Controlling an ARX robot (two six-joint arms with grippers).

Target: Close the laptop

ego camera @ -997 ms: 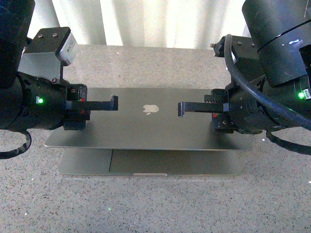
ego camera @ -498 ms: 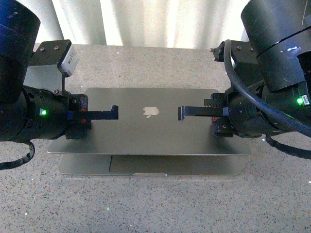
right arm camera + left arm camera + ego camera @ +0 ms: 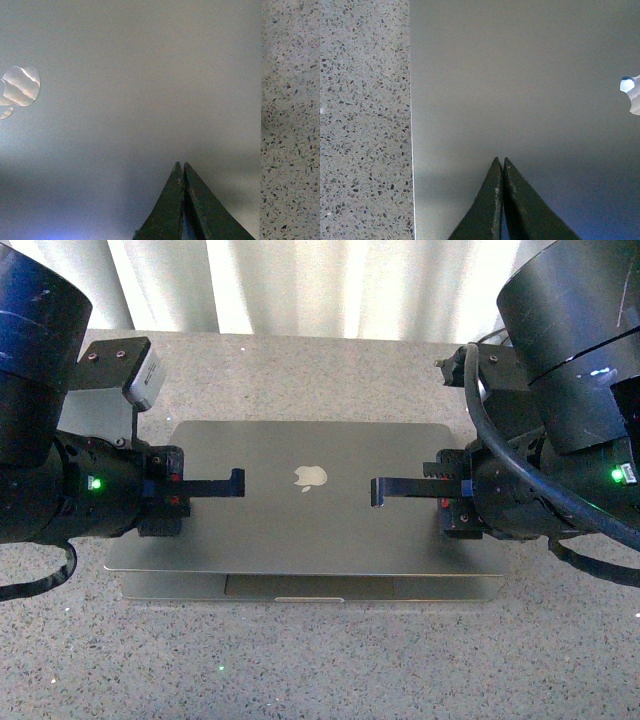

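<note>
Directly below both tips lies the slim grey metal laptop (image 3: 310,525), long axis left–right. Left gripper (image 3: 236,481) and right gripper (image 3: 377,491) pinched empty, equally near.

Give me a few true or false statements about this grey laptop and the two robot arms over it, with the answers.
1. The slim grey metal laptop is fully shut. False: its lid stands a little raised, and the base's front strip with the trackpad shows below it.
2. The left gripper and the right gripper both have their jaws shut. True.
3. The pale apple logo lies between the two grippers. True.
4. The left gripper clamps the lid's side edge. False: its jaws are shut on nothing, over the lid's top.
5. The laptop sits on a wooden table. False: it rests on a speckled stone counter.
</note>
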